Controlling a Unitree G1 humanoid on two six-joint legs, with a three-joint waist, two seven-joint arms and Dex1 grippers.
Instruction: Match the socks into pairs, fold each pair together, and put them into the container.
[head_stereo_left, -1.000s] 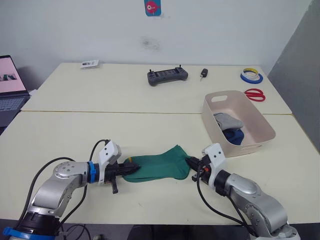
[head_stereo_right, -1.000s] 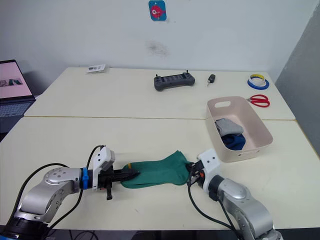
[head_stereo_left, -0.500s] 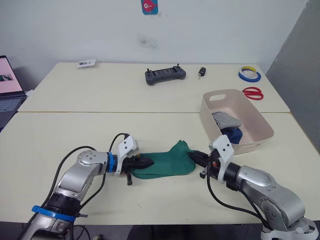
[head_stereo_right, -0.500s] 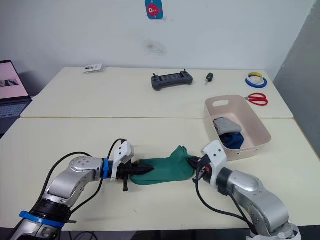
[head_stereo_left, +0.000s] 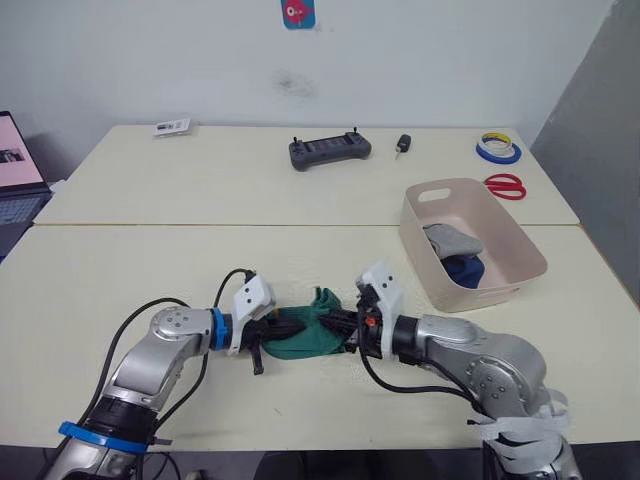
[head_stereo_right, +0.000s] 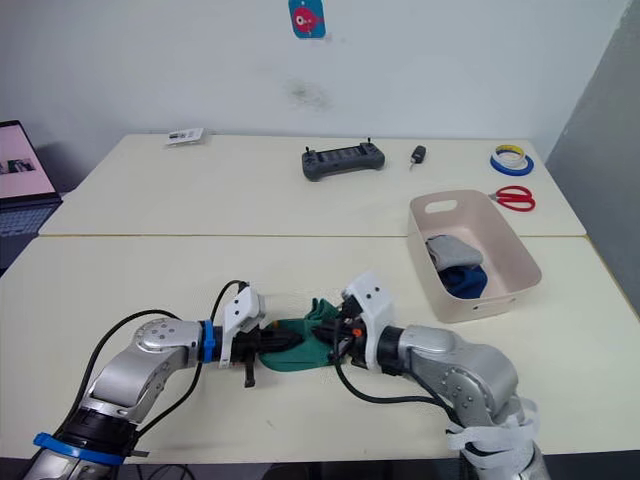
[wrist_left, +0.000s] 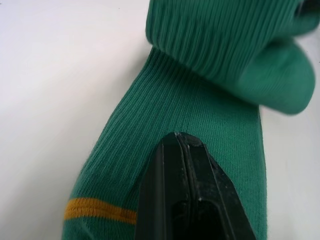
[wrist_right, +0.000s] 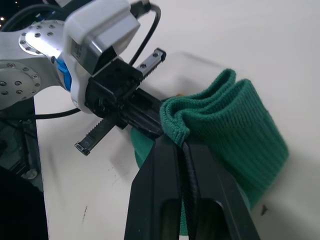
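The green pair of socks (head_stereo_left: 302, 342) lies on the near table, doubled over on itself. My left gripper (head_stereo_left: 281, 326) is shut on its toe end, beside a yellow stripe (wrist_left: 100, 210). My right gripper (head_stereo_left: 345, 322) is shut on the folded-over end (wrist_right: 220, 117), held above the lower layer and close to the left gripper (wrist_right: 125, 107). The pale pink container (head_stereo_left: 512, 238) stands to the right, with a grey sock (head_stereo_left: 452, 240) and a dark blue sock (head_stereo_left: 466, 270) inside it.
On the far table lie a black controller (head_stereo_left: 331, 150), a key fob (head_stereo_left: 402, 145), tape rolls (head_stereo_left: 500, 150), red scissors (head_stereo_left: 509, 186) and a small card (head_stereo_left: 172, 127). A laptop (head_stereo_left: 15, 170) sits at the left edge.
My right gripper has swung left with the far end of the green socks, folding them over toward the left gripper. The left gripper moved right earlier, then held still.
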